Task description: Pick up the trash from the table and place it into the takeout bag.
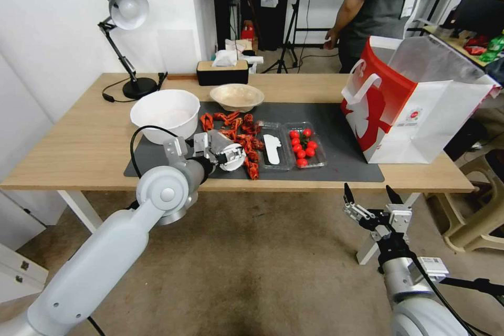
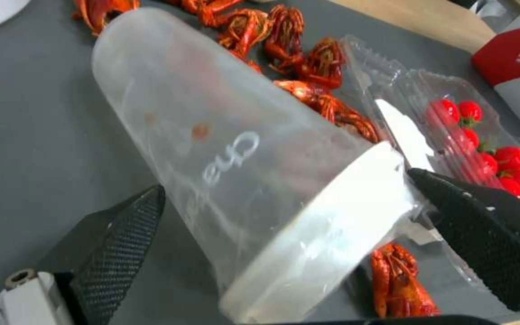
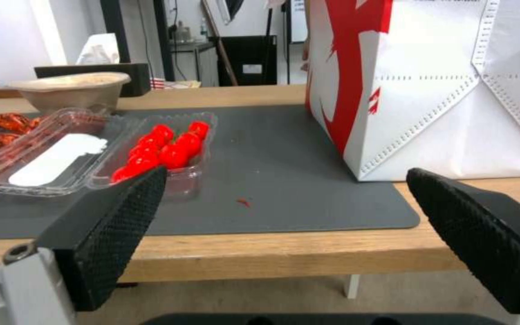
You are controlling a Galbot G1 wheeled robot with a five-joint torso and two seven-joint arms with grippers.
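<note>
The clear white-lidded plastic cup (image 2: 236,162) is seen lying tilted between the 2 black fingers of the left claw (image 1: 224,150), on the dark grey mat (image 1: 341,136), near the mat's front edge. Its long axis is set across the claw's gap, lid end toward the clear tray of red tomatoes (image 1: 306,145). In the left wrist view one finger (image 2: 483,234) is pressed against the white lid rim, while the other finger (image 2: 122,234) appears just off the cup wall, so the claw is judged open around the cup, and contact on that side cannot be confirmed.

The large red and white paper takeout bag (image 1: 415,105) stands upright at the mat's right end, mouth open upward, well apart from the cup; a carry across the mat, over the tomato tray, is called for.

The right claw (image 1: 371,203) is held wide open and empty, below the front edge of the light-wood counter (image 1: 68,152), nearer the bag.

Red crayfish shells (image 1: 241,134) are scattered on the mat beside the cup; a shallow beige bowl (image 1: 237,96) sits at the mat's far edge, a big white bowl (image 1: 165,114) at its left corner.
</note>
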